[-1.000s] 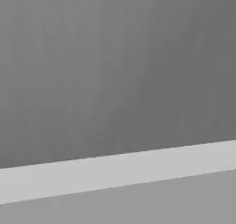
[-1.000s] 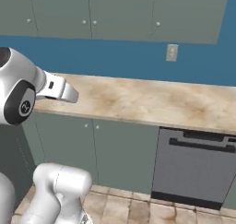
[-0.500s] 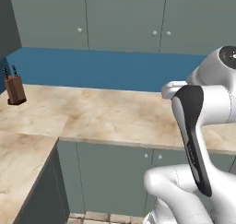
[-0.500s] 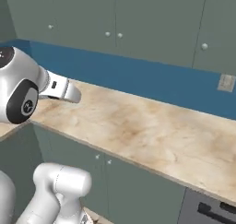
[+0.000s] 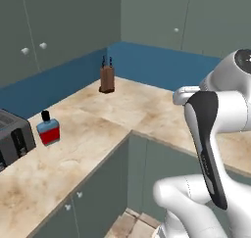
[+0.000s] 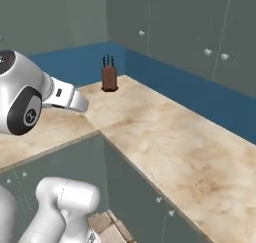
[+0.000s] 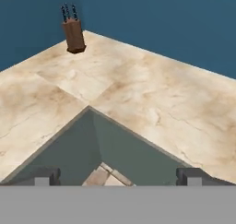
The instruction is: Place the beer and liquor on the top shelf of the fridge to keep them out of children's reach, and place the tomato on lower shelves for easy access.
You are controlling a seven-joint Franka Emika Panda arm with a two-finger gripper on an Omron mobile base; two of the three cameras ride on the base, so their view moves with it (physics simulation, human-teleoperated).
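A: What's the gripper (image 7: pixel 118 176) doing?
B: Jaws spread wide, holding nothing, aimed at the counter (image 7: pixel 152 98) corner.
A: And the liquor (image 5: pixel 48 129)?
B: Standing upright, well off to the hand's left, beside the toaster (image 5: pixel 14 138). The knife block (image 7: pixel 73 33) sits ahead.

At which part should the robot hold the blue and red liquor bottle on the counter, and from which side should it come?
Probably the wide square body of the liquor bottle, not its short black cap, which offers little to hold. It stands upright on the counter beside the toaster, so coming level from the open counter-edge side looks safest. The open tool is empty.
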